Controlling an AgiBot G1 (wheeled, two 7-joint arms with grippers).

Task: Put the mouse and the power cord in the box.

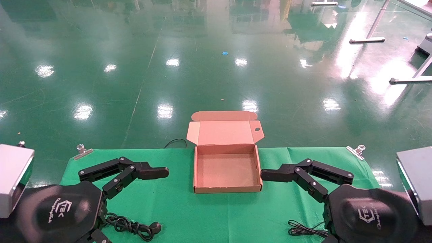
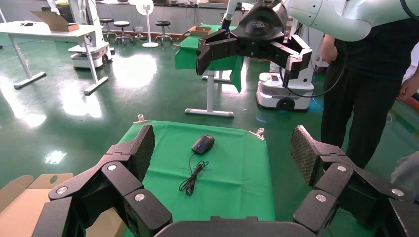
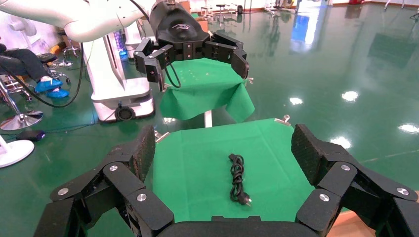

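Green cloth (image 1: 175,209) covers the table, pinned at its far corners by metal clips (image 1: 82,152). At the middle sits the box (image 1: 199,173), brown cardboard, its flap lid thrown back toward twelve o'clock and its tray bare inside.

The left gripper (image 1: 130,202) hovers at about eight o'clock from the box, fingers spread wide and holding nothing; its far finger (image 1: 152,172) points toward the box's left wall without touching it. The right gripper (image 1: 297,206) mirrors it at about four o'clock, jaws likewise parted and empty, its far fingertip just beside the box's right wall.

The power cord (image 1: 135,227), a knotted black bundle with a round plug, lies on the cloth at seven o'clock from the box, near the table's front edge, just under the left gripper. The mouse (image 2: 203,144) rests on the cloth at five o'clock, hidden under the right gripper in the head view, where only its thin coiled wire (image 1: 305,230) shows
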